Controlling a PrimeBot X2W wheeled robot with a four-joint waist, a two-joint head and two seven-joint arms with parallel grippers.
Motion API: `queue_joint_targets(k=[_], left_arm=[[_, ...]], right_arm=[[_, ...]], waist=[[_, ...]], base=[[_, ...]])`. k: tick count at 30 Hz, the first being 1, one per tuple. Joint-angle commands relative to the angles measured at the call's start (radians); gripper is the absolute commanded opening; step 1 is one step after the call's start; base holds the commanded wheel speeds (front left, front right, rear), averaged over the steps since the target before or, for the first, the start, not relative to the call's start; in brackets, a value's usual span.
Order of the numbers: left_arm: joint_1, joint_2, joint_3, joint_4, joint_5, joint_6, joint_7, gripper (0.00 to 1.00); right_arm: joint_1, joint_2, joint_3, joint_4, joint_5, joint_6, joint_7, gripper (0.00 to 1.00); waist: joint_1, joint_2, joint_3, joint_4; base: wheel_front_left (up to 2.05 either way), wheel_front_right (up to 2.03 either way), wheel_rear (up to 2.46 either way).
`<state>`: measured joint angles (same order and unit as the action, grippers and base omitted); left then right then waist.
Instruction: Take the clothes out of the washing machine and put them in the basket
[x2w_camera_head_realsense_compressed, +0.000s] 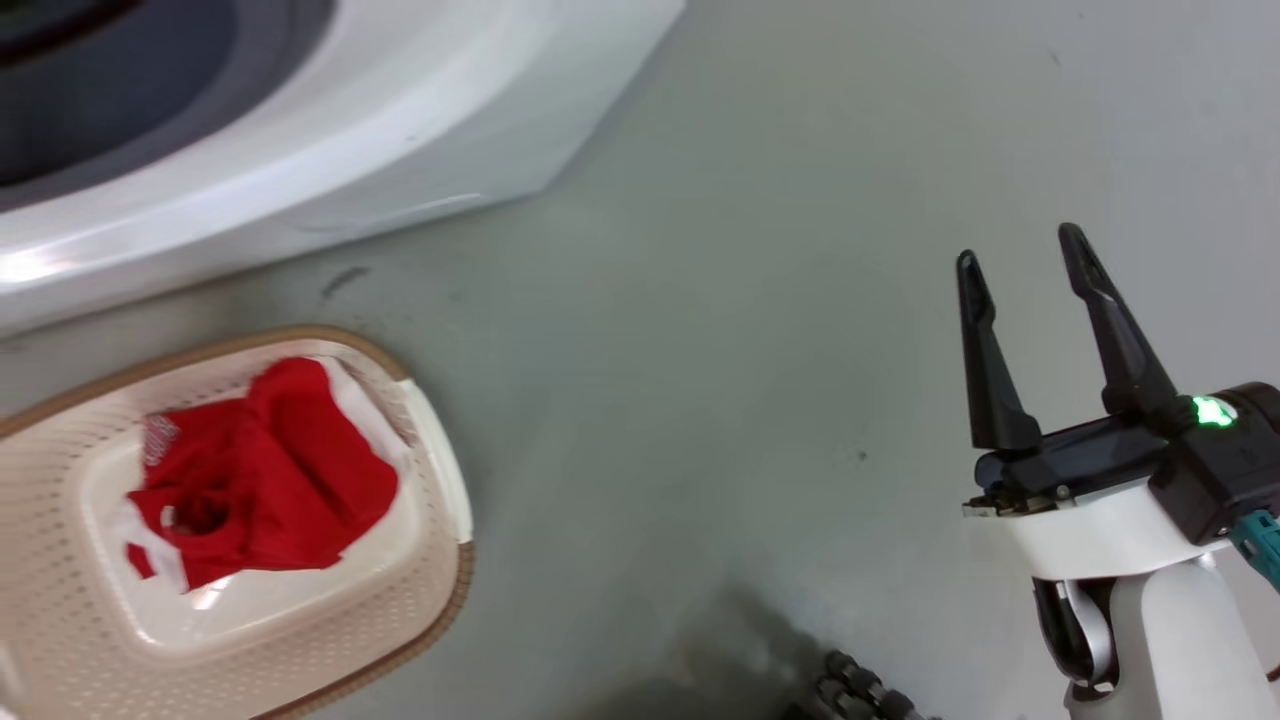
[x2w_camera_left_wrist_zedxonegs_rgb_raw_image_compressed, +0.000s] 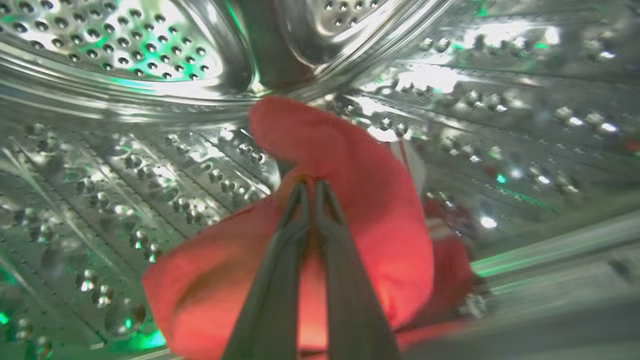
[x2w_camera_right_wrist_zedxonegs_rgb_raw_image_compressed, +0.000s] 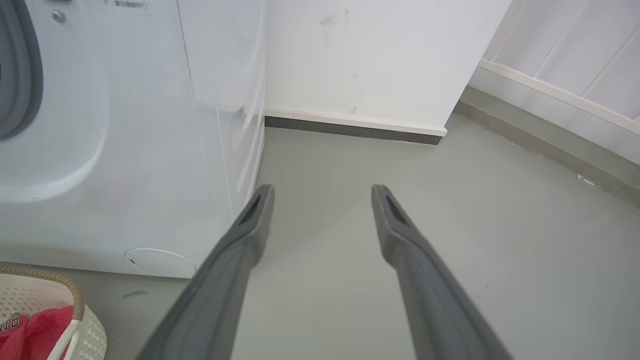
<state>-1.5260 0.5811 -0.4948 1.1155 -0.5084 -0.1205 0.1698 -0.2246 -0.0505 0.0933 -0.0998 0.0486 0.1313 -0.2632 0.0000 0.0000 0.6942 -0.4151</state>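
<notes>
Left gripper (x2w_camera_left_wrist_zedxonegs_rgb_raw_image_compressed: 312, 186) clamps a bright red soft fabric garment (x2w_camera_left_wrist_zedxonegs_rgb_raw_image_compressed: 360, 200) inside the perforated steel drum (x2w_camera_left_wrist_zedxonegs_rgb_raw_image_compressed: 125, 45); right gripper (x2w_camera_head_realsense_compressed: 1020, 248), at four o'clock in the head view, has its fingers apart.

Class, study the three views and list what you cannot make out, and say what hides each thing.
- Left wrist view: how many pieces remain in the drum; the red garment, gripped by the shut left pincer, covers what lies behind.
- Head view: the basket's left end, cut off by the left and bottom edges.
- Right wrist view: the lettering on the clothes in the basket, cut off by the left edge.
</notes>
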Motion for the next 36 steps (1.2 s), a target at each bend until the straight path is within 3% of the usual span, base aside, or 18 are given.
queue_joint_targets(k=[1,16,22,30,36], left_arm=[[0.036,-0.009,-0.011,0.009,-0.004,-0.003,-0.022,0.0],[0.402,-0.127,-0.06,-0.009,-0.154,-0.01,-0.24,0.0],[0.494,-0.174,-0.099,-0.035,-0.15,-0.01,-0.352,0.0],[0.545,-0.188,-0.105,-0.087,-0.133,-0.004,-0.424,0.0],[0.618,-0.15,-0.063,-0.28,-0.099,0.038,-0.437,0.0]], right_arm=[[-0.002,0.0,-0.01,0.006,-0.013,-0.001,-0.002,1.0],[0.061,-0.001,-0.076,0.057,-0.084,-0.001,-0.002,1.0],[0.097,0.0,-0.089,0.071,-0.092,-0.001,-0.002,1.0],[0.118,0.0,-0.103,0.083,-0.094,-0.001,-0.002,1.0],[0.141,0.0,-0.113,0.09,-0.097,-0.001,-0.002,1.0]], waist=[[0.0,0.0,-0.066,0.057],[0.0,0.0,-0.324,0.21],[0.0,0.0,-0.401,0.262],[0.0,0.0,-0.463,0.304],[0.0,0.0,-0.511,0.325]], base=[[0.0,0.0,0.0],[0.0,0.0,0.0],[0.0,0.0,0.0],[0.0,0.0,0.0],[0.0,0.0,0.0]])
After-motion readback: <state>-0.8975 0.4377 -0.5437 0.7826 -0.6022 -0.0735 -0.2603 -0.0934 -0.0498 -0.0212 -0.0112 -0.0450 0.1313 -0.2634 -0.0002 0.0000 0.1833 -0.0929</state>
